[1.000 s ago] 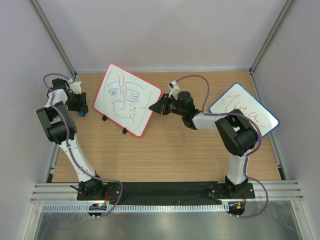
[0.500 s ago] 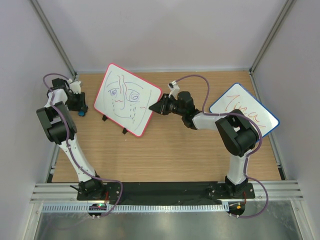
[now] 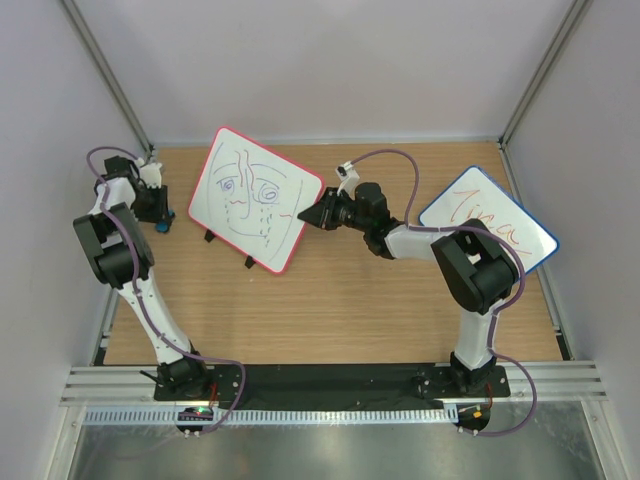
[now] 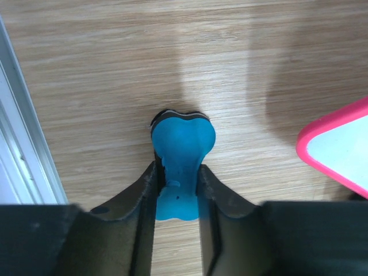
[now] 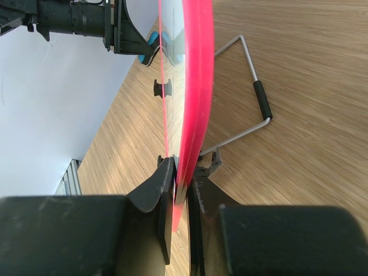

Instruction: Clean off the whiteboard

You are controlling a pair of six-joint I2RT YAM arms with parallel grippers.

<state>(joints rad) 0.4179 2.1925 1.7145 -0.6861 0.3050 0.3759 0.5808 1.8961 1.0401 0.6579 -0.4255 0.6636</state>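
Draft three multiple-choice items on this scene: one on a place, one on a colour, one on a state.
1. The right gripper holds the whiteboard at: A its right-hand edge; B its top corner; C its stand.
2. The thing in the left gripper is: A red; B blue; C green.
3. The whiteboard is: A wiped blank; B face down; C drawn on.
Key: A, the pink frame sits in its grip; B, the eraser is blue; C, a scribbled face covers it.

The left wrist view's right edge is cutting off the whiteboard, leaving only a pink corner. The left gripper is covering the blue eraser's lower sides with its fingers.
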